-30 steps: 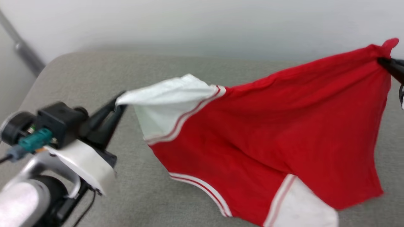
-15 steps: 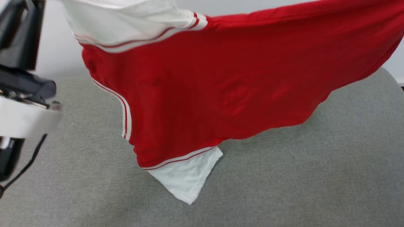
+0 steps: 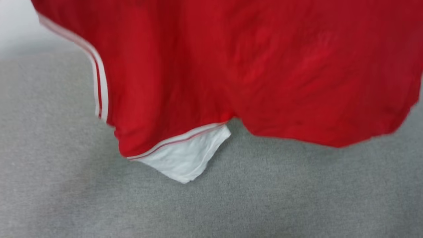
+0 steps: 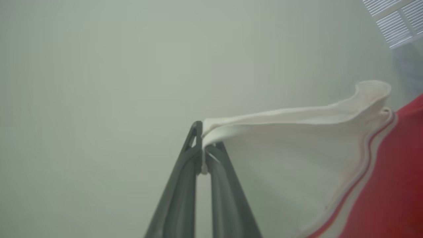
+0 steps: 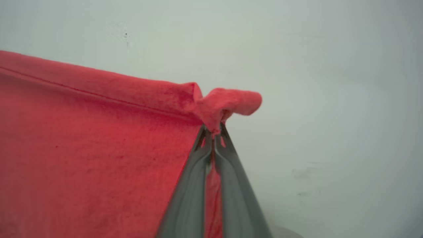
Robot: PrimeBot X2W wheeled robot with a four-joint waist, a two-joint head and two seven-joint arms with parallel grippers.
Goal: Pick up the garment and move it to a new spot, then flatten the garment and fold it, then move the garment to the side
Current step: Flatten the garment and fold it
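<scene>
In the head view the garment [image 3: 231,66] is seen hung above a grey cushion [image 3: 297,198]; at the wrists, its white sleeve [image 4: 297,138] is pinched by the left gripper [image 4: 204,142], and its red corner [image 5: 231,99] by the right gripper [image 5: 213,132].

No text, number, brand or sign can be read; the red cloth of the garment [image 3: 251,66] is seen plain and blurred.

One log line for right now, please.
red jersey garment with white sleeves: held aloft over grey fabric surface | left end effector: shut on white sleeve | right end effector: shut on red corner
</scene>
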